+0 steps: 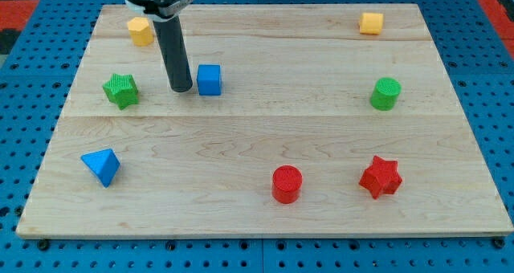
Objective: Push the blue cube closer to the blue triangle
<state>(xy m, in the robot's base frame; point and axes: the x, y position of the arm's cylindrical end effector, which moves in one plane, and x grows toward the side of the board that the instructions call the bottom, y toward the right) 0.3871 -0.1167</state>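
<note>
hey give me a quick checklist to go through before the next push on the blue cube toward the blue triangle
1. My tip in view: ok.
2. Tip close to the small blue cube: ok, just to its left in the view; contact cannot tell.
3. Tip on the cube's far side from the blue triangular block: not ok; the triangle lies toward the view's bottom left, so the tip belongs at the cube's upper right.
4. Path from cube to triangle free of blocks: ok; the green star-shaped block sits left of that line.
5. Triangle on the wooden board: ok.
</note>
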